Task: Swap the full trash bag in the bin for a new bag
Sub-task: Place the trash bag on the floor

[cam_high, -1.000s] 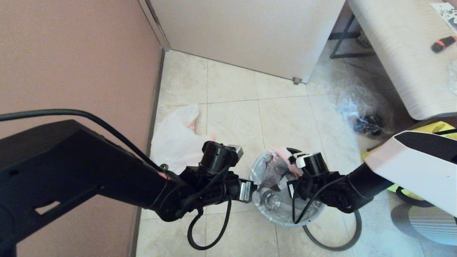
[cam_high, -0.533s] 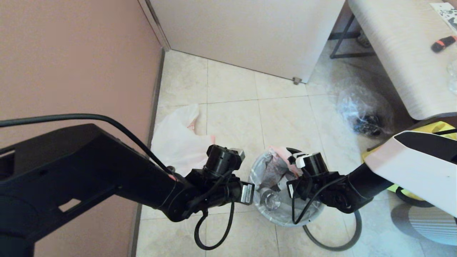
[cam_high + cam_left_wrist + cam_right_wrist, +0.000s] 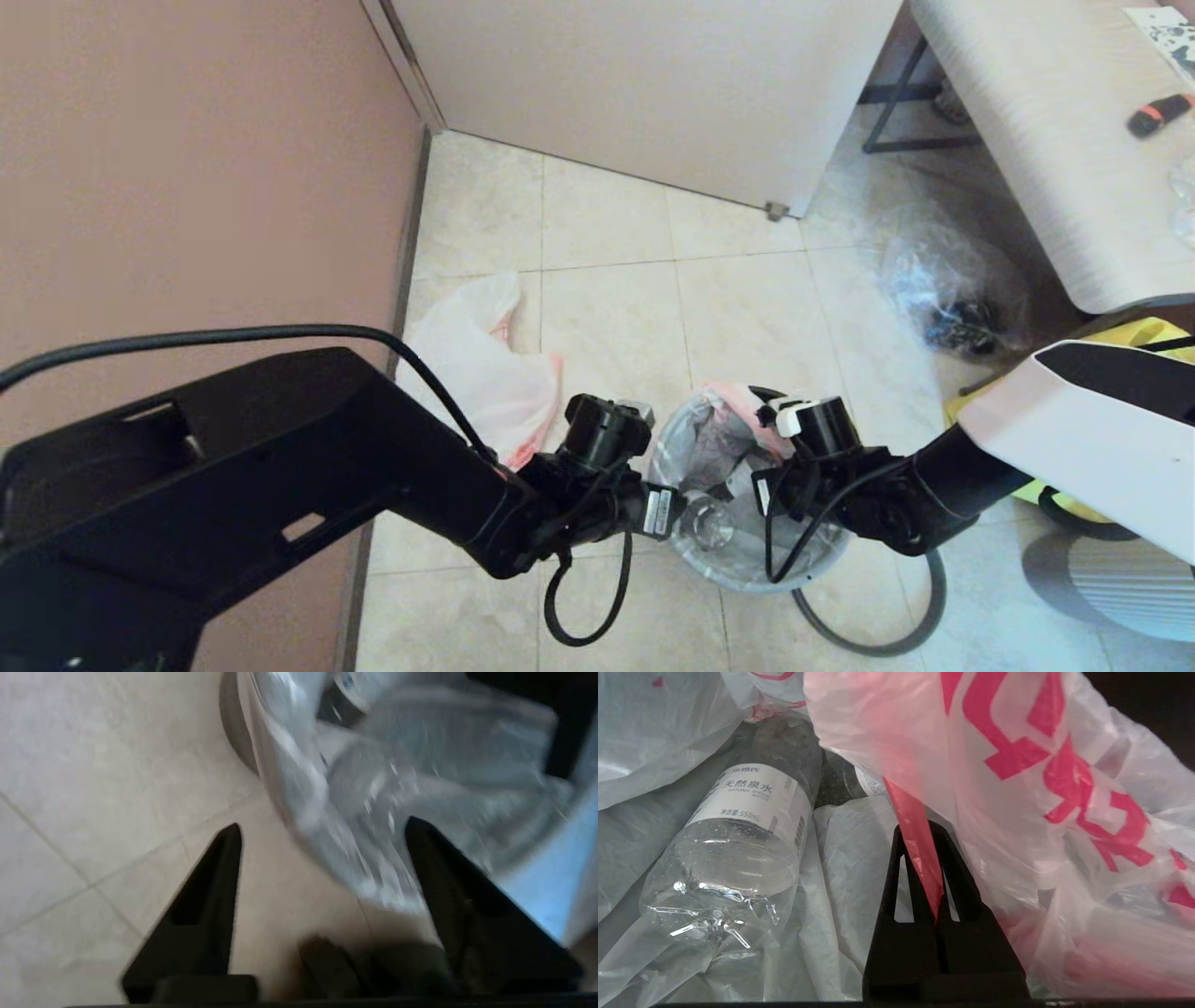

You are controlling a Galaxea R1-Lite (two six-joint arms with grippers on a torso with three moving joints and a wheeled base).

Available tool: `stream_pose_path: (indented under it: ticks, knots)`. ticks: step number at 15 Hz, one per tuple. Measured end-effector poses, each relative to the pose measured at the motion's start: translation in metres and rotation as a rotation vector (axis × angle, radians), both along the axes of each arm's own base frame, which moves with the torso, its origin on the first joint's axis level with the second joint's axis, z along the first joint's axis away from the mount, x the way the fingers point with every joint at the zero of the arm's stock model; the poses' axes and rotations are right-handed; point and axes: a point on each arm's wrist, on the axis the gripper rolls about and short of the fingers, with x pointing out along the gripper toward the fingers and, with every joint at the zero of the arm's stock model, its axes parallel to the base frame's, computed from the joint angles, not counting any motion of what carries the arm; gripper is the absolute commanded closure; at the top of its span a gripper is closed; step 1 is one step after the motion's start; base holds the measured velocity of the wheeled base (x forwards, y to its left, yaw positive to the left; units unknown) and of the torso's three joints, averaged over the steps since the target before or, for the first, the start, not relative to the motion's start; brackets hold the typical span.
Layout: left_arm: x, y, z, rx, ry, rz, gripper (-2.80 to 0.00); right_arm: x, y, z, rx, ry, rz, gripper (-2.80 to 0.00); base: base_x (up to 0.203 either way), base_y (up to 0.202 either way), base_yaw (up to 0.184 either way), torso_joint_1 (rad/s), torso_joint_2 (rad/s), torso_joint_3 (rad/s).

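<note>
The full trash bag [image 3: 714, 439] sits in the bin [image 3: 764, 392], its plastic folded over the rim, with a clear bottle [image 3: 738, 844] and crumpled scraps inside. My right gripper [image 3: 920, 828] is inside the bin's mouth, shut on the bag's pink-red rim band [image 3: 910, 807] at the far side. My left gripper [image 3: 322, 826] stands open at the bin's left side, just outside the bag's edge [image 3: 327, 826], with nothing between its fingers. The new bag [image 3: 476, 373] lies limp and flat on the floor by the left wall.
A clear crinkly bag with dark contents [image 3: 943, 289] lies at the right near a table [image 3: 1046, 140]. A yellow fabric bag [image 3: 1148, 336] shows behind my right arm. The wall [image 3: 187, 187] runs close on the left. A black cable [image 3: 868, 644] loops on the floor.
My left arm has moved down, and its jaws have opened wide. The right gripper has kept its hold and place.
</note>
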Motion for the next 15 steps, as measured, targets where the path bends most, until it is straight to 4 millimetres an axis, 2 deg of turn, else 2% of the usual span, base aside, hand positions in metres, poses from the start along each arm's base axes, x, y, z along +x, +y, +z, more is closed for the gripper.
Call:
stream_pose_path:
  ticks: [2,3,8,12,15]
  knots:
    - [0.007,-0.004,-0.012,0.003,-0.012,0.01,-2.8,0.0,0.0,0.0,0.002,0.0,-0.001,0.0,0.0,0.0,0.0,0.0,0.0,0.0]
    - [0.011,-0.007,-0.016,0.004,-0.013,0.013,0.0,0.0,-0.001,0.0,0.003,0.0,-0.001,0.0,0.0,0.0,0.0,0.0,0.0,0.0]
    - [0.026,-0.016,-0.026,-0.002,-0.025,0.023,0.0,-0.001,-0.001,0.007,0.01,-0.012,0.0,0.0,0.0,0.0,0.0,0.0,0.0,0.0]
    - [0.025,-0.021,-0.027,0.008,-0.03,0.022,0.0,-0.01,-0.002,0.016,0.039,-0.013,-0.01,0.0,0.0,0.0,0.0,0.0,0.0,0.0]
    - [0.026,-0.023,-0.024,0.009,-0.051,0.043,0.0,-0.02,0.005,0.027,0.062,-0.026,0.012,0.0,0.0,0.0,0.0,0.0,0.0,0.0]
